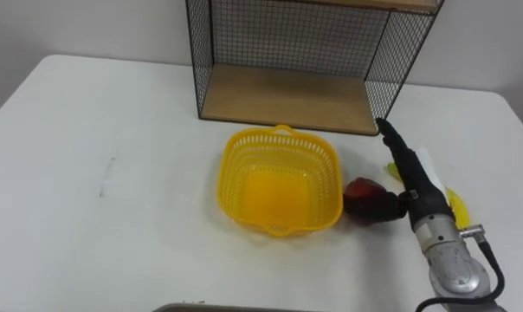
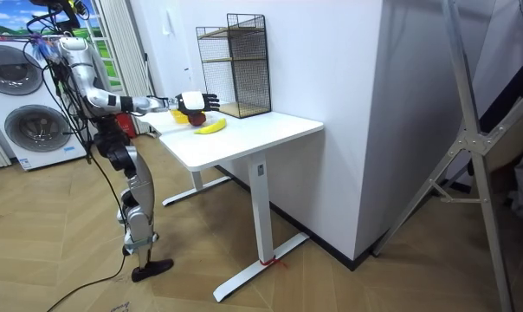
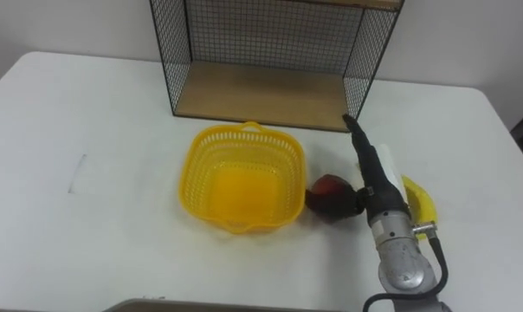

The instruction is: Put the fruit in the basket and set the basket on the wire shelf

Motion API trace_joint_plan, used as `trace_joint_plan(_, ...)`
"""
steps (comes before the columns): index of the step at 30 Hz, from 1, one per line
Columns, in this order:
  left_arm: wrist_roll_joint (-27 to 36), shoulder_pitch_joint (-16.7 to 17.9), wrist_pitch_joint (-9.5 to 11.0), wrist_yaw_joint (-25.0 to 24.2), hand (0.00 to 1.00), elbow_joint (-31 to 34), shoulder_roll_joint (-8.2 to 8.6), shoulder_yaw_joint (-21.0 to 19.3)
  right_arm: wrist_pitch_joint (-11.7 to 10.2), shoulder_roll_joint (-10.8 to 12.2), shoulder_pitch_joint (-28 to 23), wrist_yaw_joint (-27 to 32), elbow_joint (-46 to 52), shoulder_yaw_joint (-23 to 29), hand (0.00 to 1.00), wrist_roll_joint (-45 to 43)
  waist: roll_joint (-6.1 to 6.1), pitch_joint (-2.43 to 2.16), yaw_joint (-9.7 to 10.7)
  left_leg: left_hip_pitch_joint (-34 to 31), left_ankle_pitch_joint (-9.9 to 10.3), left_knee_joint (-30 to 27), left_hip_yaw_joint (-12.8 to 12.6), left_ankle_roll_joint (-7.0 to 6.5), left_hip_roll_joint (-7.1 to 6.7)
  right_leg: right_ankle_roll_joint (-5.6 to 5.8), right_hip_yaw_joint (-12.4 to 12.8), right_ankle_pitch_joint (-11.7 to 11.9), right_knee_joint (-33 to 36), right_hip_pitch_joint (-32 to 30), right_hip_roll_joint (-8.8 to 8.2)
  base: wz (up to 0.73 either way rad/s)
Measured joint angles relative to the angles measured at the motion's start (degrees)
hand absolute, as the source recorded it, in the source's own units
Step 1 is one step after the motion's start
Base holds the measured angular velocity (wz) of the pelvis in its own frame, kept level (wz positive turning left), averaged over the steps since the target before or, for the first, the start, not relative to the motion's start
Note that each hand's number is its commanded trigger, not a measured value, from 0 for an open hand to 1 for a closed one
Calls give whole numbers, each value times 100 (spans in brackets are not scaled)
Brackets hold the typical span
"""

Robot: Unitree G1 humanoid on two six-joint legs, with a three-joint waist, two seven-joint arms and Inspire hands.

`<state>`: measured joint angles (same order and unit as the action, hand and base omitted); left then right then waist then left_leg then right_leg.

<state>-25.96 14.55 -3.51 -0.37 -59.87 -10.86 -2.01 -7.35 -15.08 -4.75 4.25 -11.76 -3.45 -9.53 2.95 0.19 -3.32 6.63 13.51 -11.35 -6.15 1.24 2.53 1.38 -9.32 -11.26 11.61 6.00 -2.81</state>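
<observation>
An empty yellow lattice basket sits mid-table in front of the wire shelf. Just right of the basket lies a red apple. My right hand is edge-on above the table beside the apple, fingers straight and pointing toward the shelf's right front corner, thumb reaching left across the apple's near side. A yellow banana lies to the right of that hand, partly hidden by it. The room view shows the same hand stretched out over the apple and banana.
The white table stands against a white wall, with bare surface left of the basket. The shelf's wooden floor is bare, and a second level sits above it. I stand at the table's long side; washing machines are behind me.
</observation>
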Motion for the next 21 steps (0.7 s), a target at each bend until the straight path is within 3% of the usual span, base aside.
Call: trace_joint_plan(21,1,24,1,-1,0,0,-1,0,58,31,-206,-187,-365,-37,0,-82,10,1,24,11,0,-3,1,0,-2,10,-21,8,-104,75,1,1)
